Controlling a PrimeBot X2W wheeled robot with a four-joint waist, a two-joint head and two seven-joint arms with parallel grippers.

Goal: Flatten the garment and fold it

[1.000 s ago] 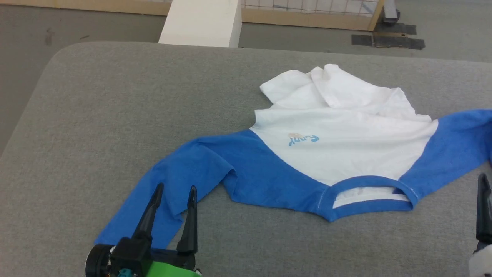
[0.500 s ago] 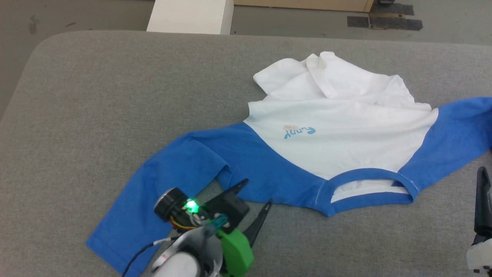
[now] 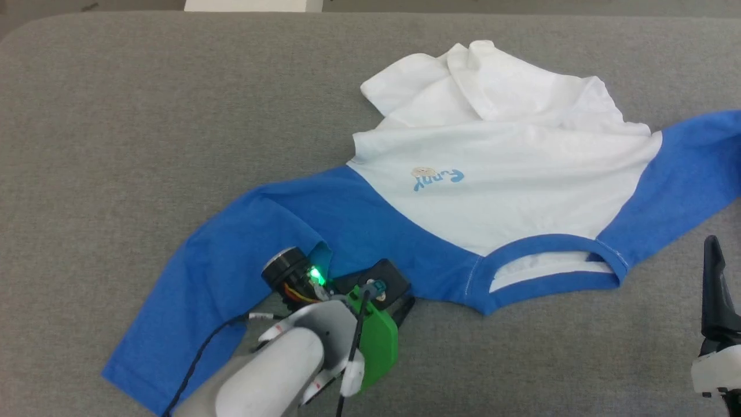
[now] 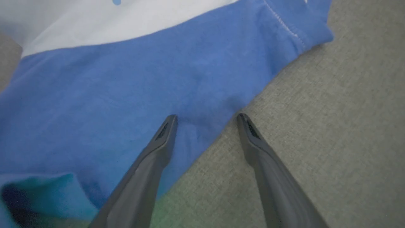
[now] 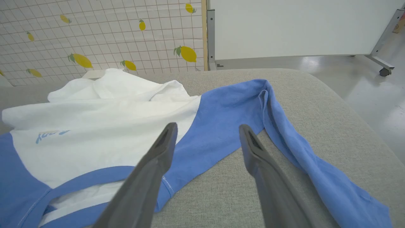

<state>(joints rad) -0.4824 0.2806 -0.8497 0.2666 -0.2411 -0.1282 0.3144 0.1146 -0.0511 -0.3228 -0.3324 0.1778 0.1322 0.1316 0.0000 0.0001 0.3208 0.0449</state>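
Left hand (image 4: pixel 205 117) gapes astride the blue edge of the crumpled garment (image 3: pixel 492 197); right hand (image 5: pixel 207 126) gapes above woven padding (image 3: pixel 145 116).

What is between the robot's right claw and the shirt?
Only bare grey cushion. In the head view, a thin strip of it separates the right gripper from the garment at its blue sleeve.

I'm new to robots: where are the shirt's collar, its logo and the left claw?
Shirt collar (image 3: pixel 556 288), head view, lower blue band.
Logo (image 3: pixel 437 176), head view, blue lettering.
Left gripper (image 4: pixel 206 116), left wrist view, between its fingertips.
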